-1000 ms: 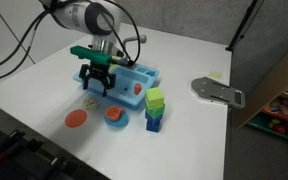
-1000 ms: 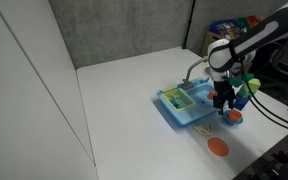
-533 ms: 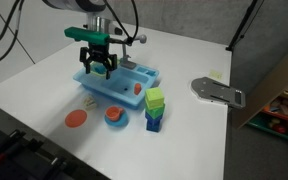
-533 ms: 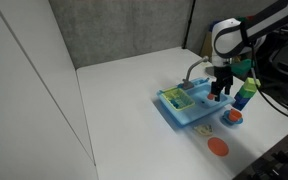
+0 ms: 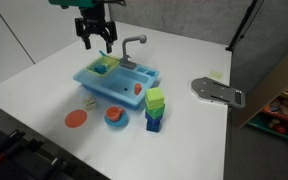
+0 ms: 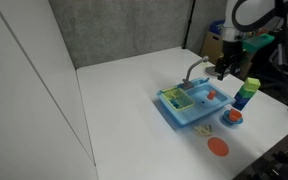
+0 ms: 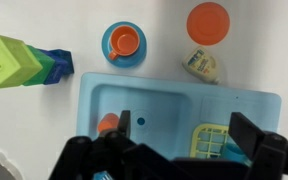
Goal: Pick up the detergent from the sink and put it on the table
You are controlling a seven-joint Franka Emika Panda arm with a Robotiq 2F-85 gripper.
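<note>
The detergent, a small pale toy bottle, lies on its side on the white table just outside the sink, beside an orange disc; both exterior views show the detergent too. The light blue sink holds an orange-red piece in one compartment and a green-and-yellow piece in the other. My gripper hangs open high above the sink, with nothing between its fingers.
A grey faucet rises at the sink's back. On the table near the front are an orange disc, a blue plate with an orange cup and stacked green and blue blocks. A grey metal part lies near the table's edge.
The gripper has risen from just above the sink to well above it, staying open. The detergent has stayed on the table.
</note>
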